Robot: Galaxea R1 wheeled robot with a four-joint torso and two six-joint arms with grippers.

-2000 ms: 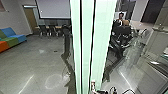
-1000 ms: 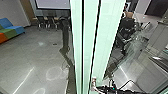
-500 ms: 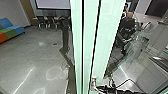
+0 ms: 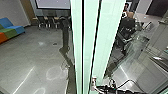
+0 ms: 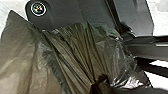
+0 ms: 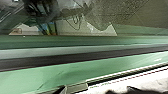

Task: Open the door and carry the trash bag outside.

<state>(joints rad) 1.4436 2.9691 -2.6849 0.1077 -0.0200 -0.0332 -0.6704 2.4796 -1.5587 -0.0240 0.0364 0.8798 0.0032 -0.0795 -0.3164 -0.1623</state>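
1. The trash bag (image 5: 75, 53) shows at the left wrist, its thin brown film creased into folds that run together at one dark spot. It probably hangs from the left gripper (image 5: 100, 80), though whether that gripper is open or shut cannot be told.
2. If that bunch is all that bears the weight, a jolt or a swing could let the slick film slide loose or tear along the pleats.
3. The right gripper (image 4: 95, 86) sits low beside the pale green uprights, apparently the door (image 4: 106, 37) and its frame. How far it is open, and whether it has hold of anything, cannot be told.
4. A small silver piece (image 4: 94, 80) is right by it, perhaps a handle; a poor hold there could slip under a push or pull and leave the door unmoved.
5. Driving on with the arm so near the door edge could scrape or wedge it, and the bag might snag in a narrow gap.
6. The black cable (image 4: 128, 80) looping above the right arm (image 4: 120, 90) could catch as the door swings.
7. A person (image 4: 125, 7) is beyond the glass, so any sweep that way calls for care.
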